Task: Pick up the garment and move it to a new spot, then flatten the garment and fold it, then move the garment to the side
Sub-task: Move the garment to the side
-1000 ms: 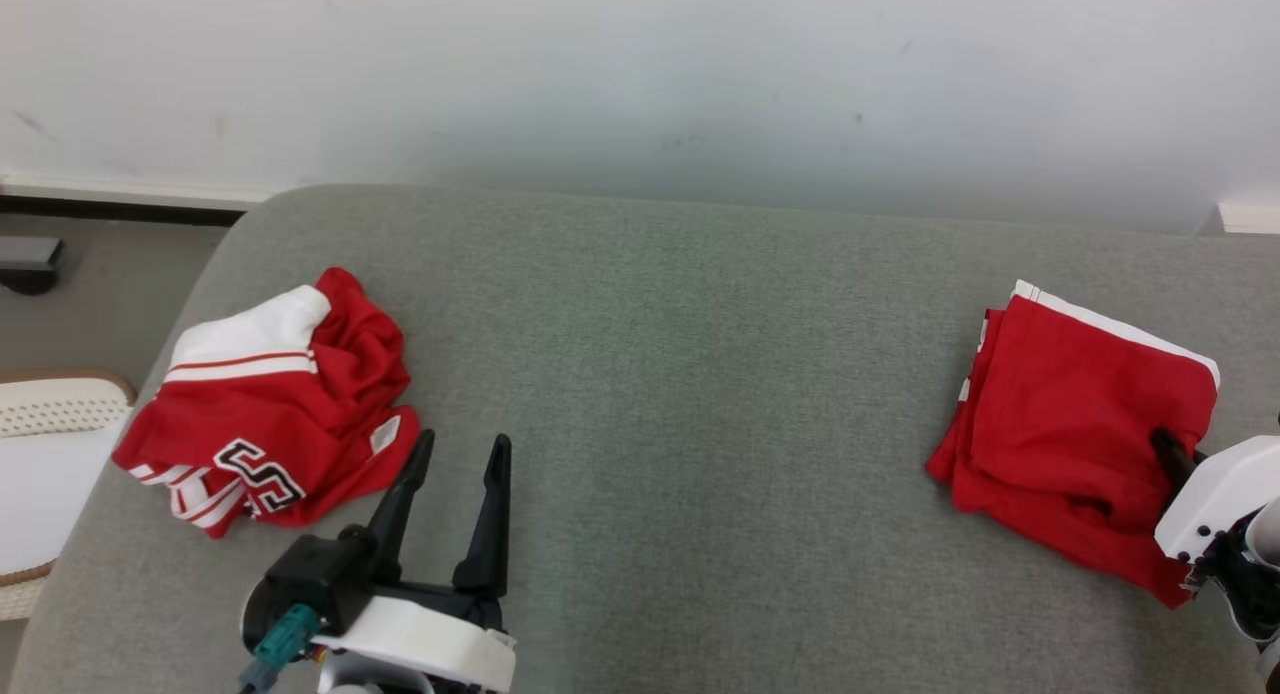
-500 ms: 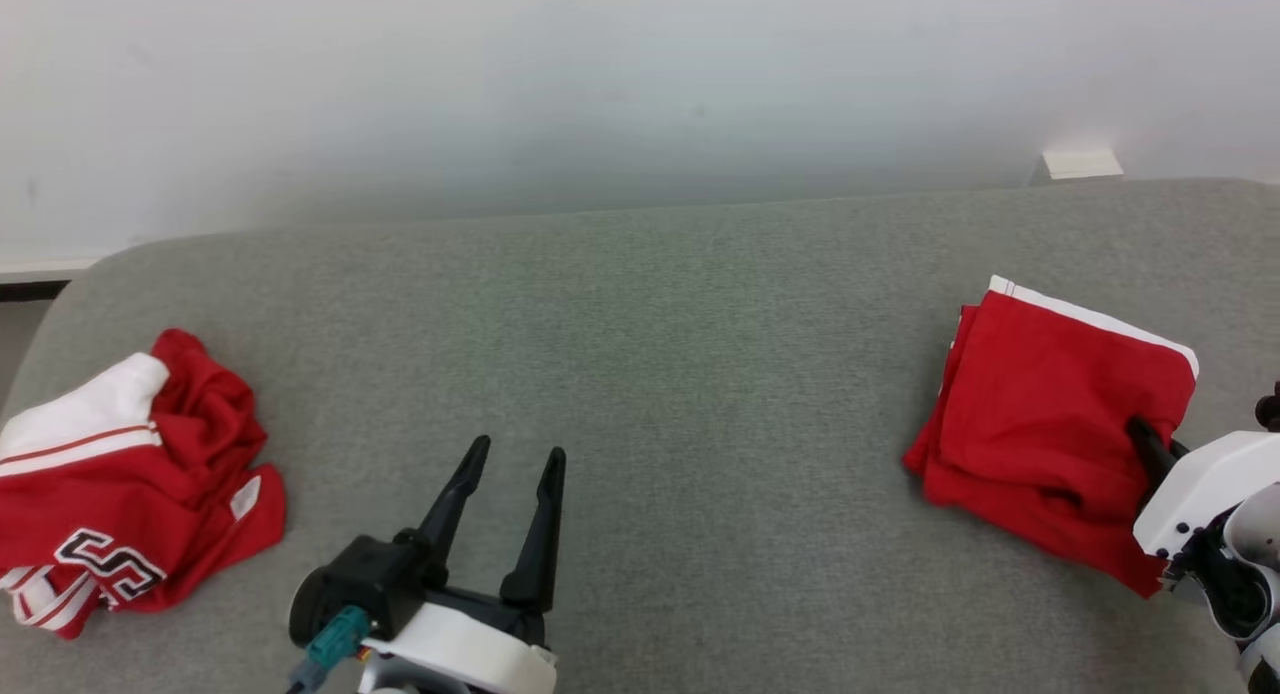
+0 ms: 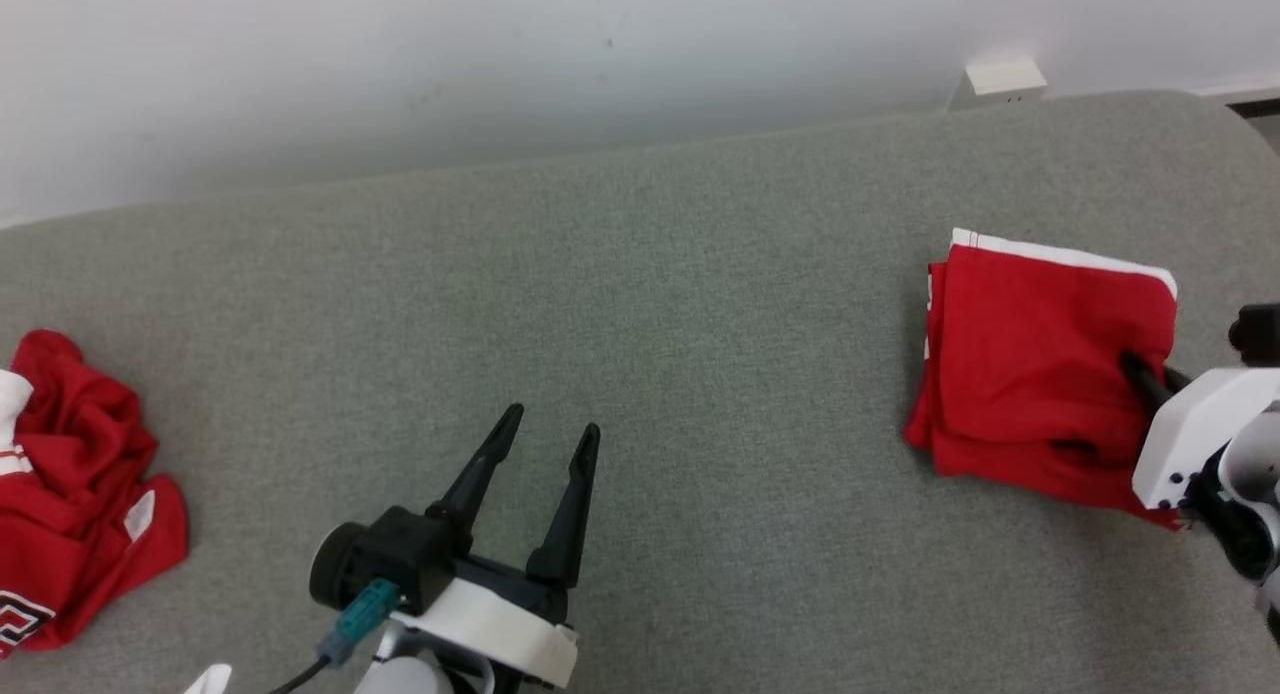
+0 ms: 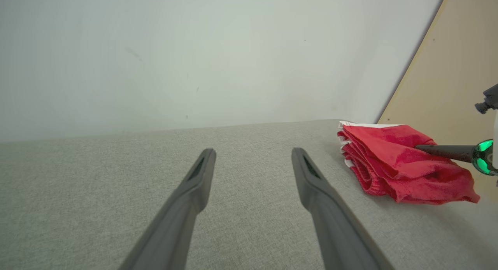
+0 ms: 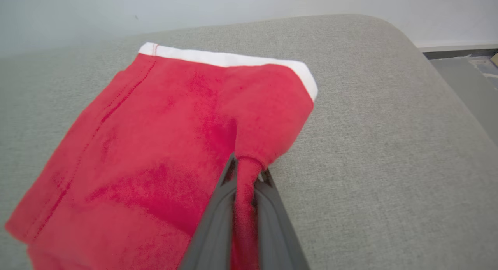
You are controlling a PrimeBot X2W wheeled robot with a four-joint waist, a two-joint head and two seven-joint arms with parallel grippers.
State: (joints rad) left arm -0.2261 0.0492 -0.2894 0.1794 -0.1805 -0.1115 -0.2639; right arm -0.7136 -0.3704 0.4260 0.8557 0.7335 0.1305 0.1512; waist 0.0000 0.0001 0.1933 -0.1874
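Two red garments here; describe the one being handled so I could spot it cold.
Below the white wall, follow the wide grey fabric cushion to its right end. There lies a red garment folded into a neat rectangle, white band along its far edge, its right side pinched by the right gripper. The other red garment, far left, is a crumpled heap.

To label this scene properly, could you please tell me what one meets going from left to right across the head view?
Crumpled red garment → left gripper → folded red garment.
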